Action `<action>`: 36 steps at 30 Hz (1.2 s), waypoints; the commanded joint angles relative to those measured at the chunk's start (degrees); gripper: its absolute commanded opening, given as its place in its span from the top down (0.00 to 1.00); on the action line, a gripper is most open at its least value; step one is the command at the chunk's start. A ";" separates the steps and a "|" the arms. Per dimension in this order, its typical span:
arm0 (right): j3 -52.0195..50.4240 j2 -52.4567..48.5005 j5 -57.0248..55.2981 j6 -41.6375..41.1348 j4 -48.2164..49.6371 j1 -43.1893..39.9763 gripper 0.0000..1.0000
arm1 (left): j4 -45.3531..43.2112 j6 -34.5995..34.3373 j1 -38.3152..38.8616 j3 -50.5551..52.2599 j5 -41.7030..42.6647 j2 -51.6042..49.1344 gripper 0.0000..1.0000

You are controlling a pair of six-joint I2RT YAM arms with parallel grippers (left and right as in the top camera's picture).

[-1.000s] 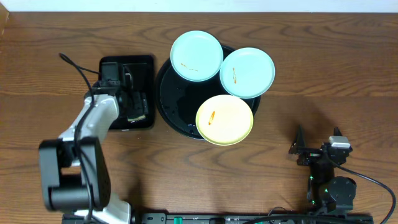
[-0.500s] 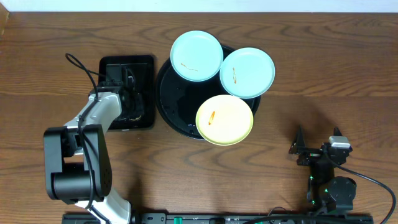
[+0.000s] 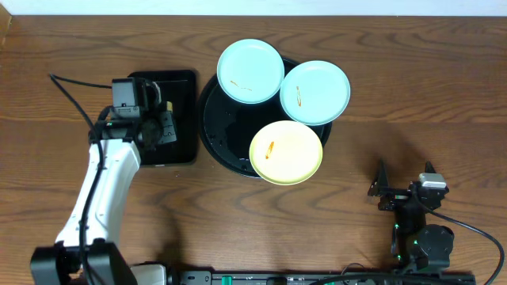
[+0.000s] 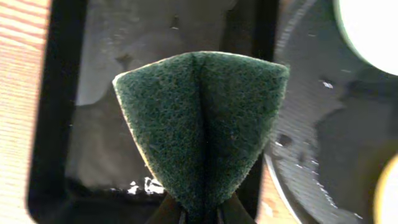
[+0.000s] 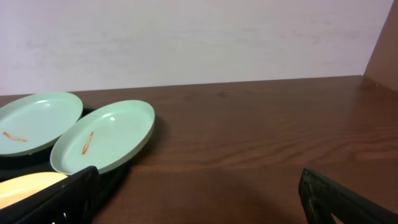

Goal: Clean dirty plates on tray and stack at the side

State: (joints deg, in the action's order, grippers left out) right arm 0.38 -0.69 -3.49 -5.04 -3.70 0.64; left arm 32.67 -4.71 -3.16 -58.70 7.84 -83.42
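Observation:
Three plates lie on the round black tray [image 3: 215,134]: a mint plate [image 3: 250,71] at the back left, a second mint plate [image 3: 315,92] at the back right, and a yellow plate [image 3: 286,152] in front. Each carries a small orange smear. My left gripper [image 4: 199,215] is shut on a dark green scouring sponge [image 4: 202,124], which is pinched into a fold and hangs over the rectangular black tray [image 4: 43,124]. From overhead, the left gripper [image 3: 161,127] is over that tray, left of the plates. My right gripper [image 3: 405,190] stands open at the front right, holding nothing.
The rectangular tray [image 3: 184,87] sits just left of the round tray. In the right wrist view, the two mint plates [image 5: 102,135] and the yellow plate's edge [image 5: 25,186] lie to the left, with bare brown wood ahead. A pale wall runs behind the table.
My left gripper has shut on the sponge in the rectangular tray and raised it. The left arm has swung so its wrist sits farther back. The right arm and the plates have not moved.

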 commanded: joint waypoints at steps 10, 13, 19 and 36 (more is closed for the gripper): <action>6.38 -1.40 8.90 -0.55 -3.72 -0.79 0.01 | -2.10 0.57 0.07 -0.31 4.04 7.67 0.93; 13.11 -6.34 8.87 -0.52 -7.72 -0.79 0.01 | -4.42 0.55 0.07 -0.31 2.84 8.76 0.92; 33.42 -27.54 12.48 -0.72 -21.35 -0.79 0.01 | -5.31 0.52 0.07 -0.28 2.40 8.33 0.93; 76.24 -69.92 35.60 -0.57 -65.07 1.18 0.36 | -0.50 -0.33 0.00 -0.28 1.60 8.17 0.93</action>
State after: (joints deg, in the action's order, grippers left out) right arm 75.81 -69.60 28.36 -5.48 -67.18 0.91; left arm 31.94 -4.60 -3.11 -58.63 10.11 -75.00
